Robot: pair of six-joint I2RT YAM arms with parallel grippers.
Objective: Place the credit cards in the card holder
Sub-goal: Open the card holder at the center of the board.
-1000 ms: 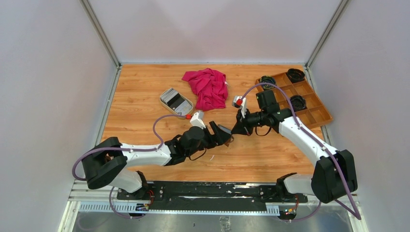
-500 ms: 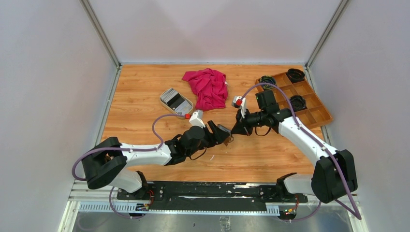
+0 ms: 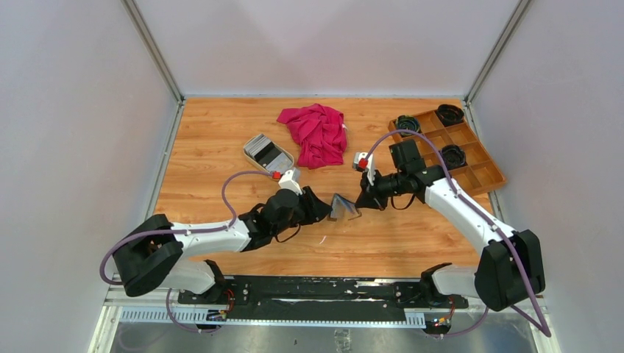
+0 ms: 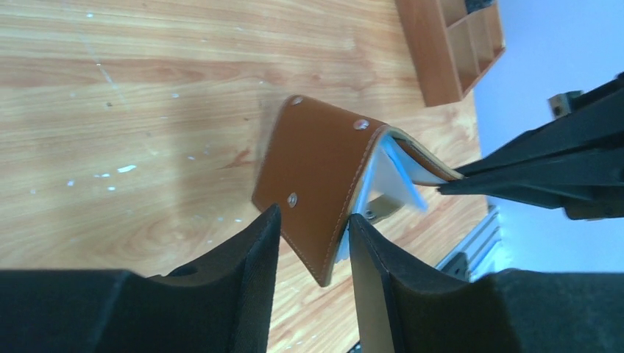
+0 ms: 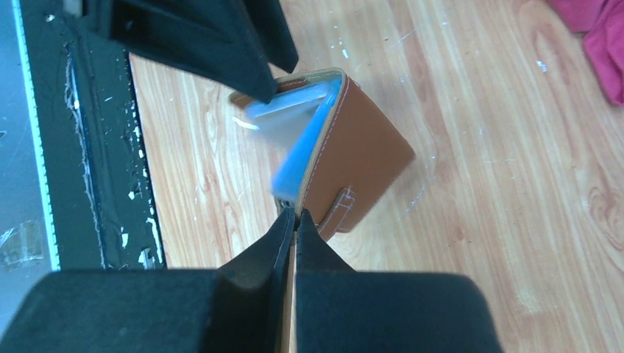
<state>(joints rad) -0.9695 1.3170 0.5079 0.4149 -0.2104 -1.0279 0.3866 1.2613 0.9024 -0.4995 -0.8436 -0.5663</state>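
Note:
The card holder (image 3: 344,208), brown leather with a pale lining, stands half open like a tent at mid table. My right gripper (image 3: 360,203) is shut on the edge of its tabbed flap (image 5: 346,209), fingertips pinched together (image 5: 296,217). My left gripper (image 3: 327,208) sits just left of it. In the left wrist view its jaws (image 4: 315,215) stand partly open with the lower corner of the other flap (image 4: 324,176) between them, without gripping it. The credit cards (image 3: 265,151), grey and dark, lie in a beige oval dish (image 3: 249,154) at the back left.
A crumpled red cloth (image 3: 318,132) lies at the back middle. A wooden compartment tray (image 3: 478,173) holding black round parts (image 3: 449,114) stands at the right edge. A metal rail (image 3: 309,294) runs along the near edge.
My left gripper has shifted slightly to the left, still at the card holder, and its jaws have narrowed. The holder now shows between the grippers; the right gripper keeps its hold.

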